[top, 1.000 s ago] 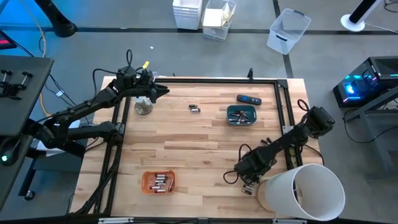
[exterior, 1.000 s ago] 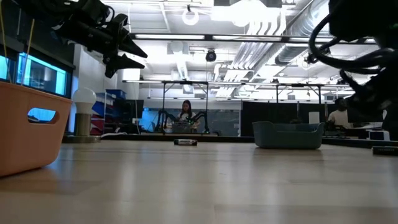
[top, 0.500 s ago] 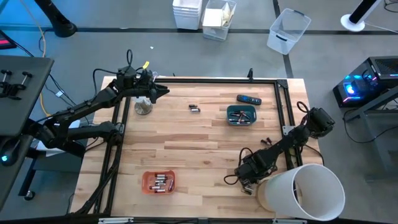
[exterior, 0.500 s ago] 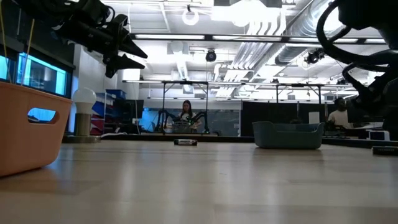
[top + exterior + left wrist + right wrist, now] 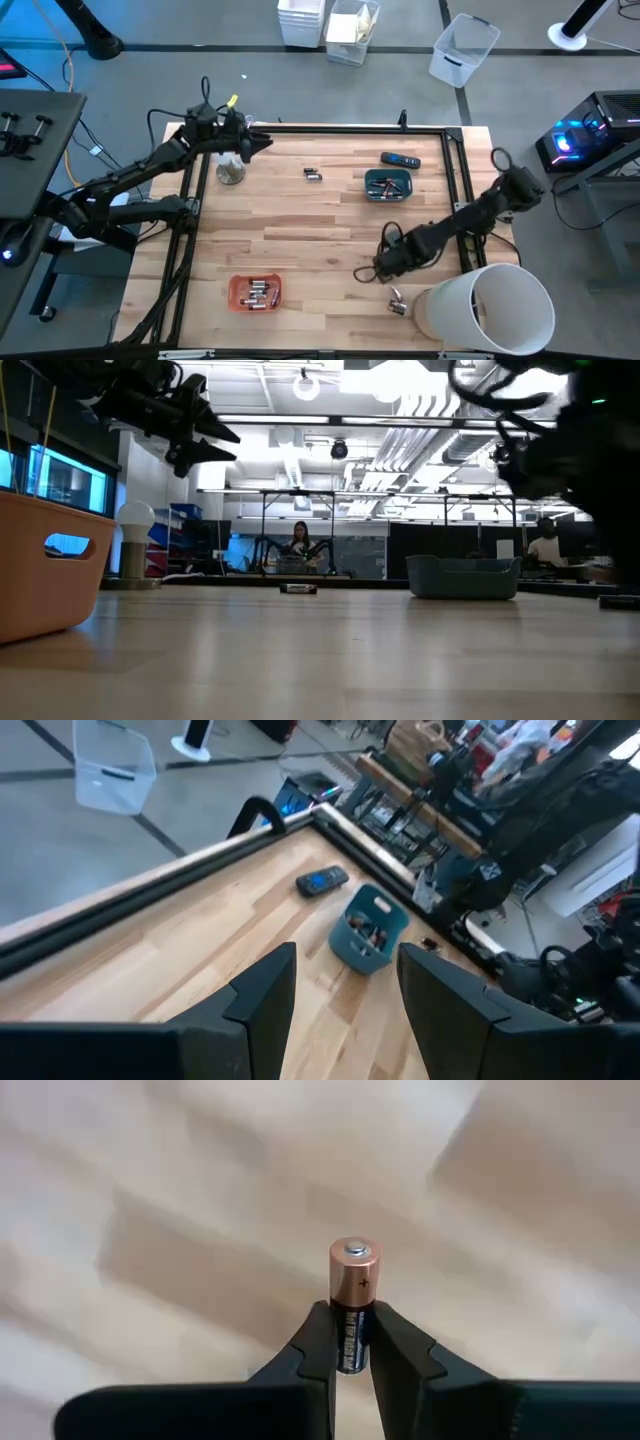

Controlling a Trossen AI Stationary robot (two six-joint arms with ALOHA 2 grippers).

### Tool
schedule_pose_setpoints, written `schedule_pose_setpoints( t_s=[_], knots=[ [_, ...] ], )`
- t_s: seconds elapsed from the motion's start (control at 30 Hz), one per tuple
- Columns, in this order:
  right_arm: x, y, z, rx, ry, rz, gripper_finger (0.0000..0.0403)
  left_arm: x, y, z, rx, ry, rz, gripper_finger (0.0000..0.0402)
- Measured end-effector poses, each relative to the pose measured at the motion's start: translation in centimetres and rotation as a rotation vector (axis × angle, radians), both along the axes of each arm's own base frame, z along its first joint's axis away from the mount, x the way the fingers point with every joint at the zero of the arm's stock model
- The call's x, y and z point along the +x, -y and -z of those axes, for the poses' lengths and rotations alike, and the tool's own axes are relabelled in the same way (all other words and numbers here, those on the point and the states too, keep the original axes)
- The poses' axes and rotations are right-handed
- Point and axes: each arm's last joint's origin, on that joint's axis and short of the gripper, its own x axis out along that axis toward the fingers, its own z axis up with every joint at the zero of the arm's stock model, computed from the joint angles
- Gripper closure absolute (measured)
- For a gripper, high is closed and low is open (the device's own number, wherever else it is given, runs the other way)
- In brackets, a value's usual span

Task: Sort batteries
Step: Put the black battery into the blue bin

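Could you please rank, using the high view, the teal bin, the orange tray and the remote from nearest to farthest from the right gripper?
From the right gripper, near the table's front right:
1. Teal bin, toward the back right.
2. Remote, just behind the bin, near the back edge.
3. Orange tray, at the front left.

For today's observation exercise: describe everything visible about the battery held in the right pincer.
The battery is a small cylindrical cell with a copper-coloured top band marked with a plus sign, a silvery terminal nub on its end and a dark body with fine print. The right pincer is shut on its dark body, the copper end sticking out past the fingertips. Blurred light wood shows behind it; nothing else touches it.
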Motion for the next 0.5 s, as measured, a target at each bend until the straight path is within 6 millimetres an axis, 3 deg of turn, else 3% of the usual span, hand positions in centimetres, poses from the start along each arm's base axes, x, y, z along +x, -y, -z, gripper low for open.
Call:
schedule_pose_setpoints(
  t_s=[0.23, 0.4, 0.5],
  knots=[
    [1.7, 7.7, -2.4, -0.265, 0.173, 0.113, 0.0372, 0.2, 0.0, -1.7, 0.001, 0.051, 0.043, 0.0232],
    [1.7, 13.1, -3.2, -0.375, 0.165, 0.138, 0.0372, 0.3, 0.0, -3.0, -0.006, 0.094, 0.057, 0.0232],
    [1.6, 15.2, -3.3, -0.409, 0.153, 0.125, 0.0372, 0.3, 0.0, -3.4, -0.014, 0.109, 0.066, 0.0232]
  ],
)
